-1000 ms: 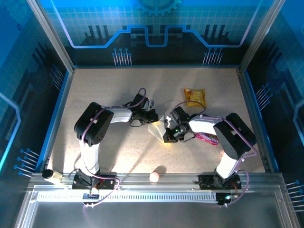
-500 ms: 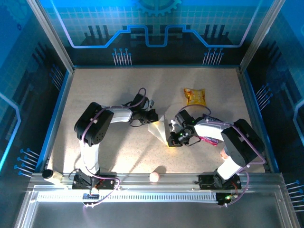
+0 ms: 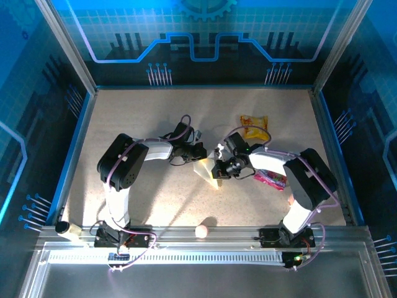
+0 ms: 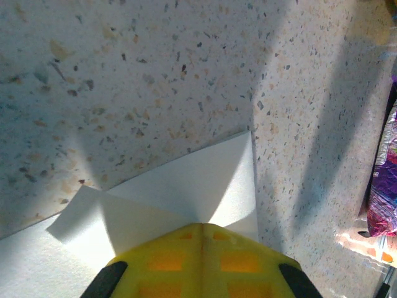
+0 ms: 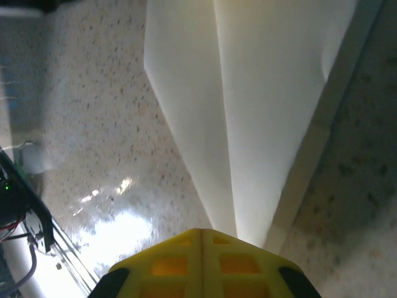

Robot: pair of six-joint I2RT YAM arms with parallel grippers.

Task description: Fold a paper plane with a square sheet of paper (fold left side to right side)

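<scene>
The left jaws are shut, their yellow fingers (image 4: 162,267) seamed together and set tip-down on the far-left corner of the folded sheet of paper (image 3: 206,172). The right jaws are shut too, fingers (image 5: 239,267) closed at the narrow end of a long crease on the sheet's right side. Whether they pinch a layer I cannot tell.

The left arm (image 3: 133,158) lies low, its elbow bent out left of the sheet. The right arm (image 3: 298,174) reaches in from the sheet's right.

Since half a second ago the right wrist has swung toward the sheet's far side and covers more of it — the left arm has not moved.

A pink wrapper (image 3: 271,180) lies right of the sheet, and a yellow snack packet (image 3: 254,126) sits beyond it to the right. Bare bench (image 3: 136,118) lies open left of the sheet and beyond it.
</scene>
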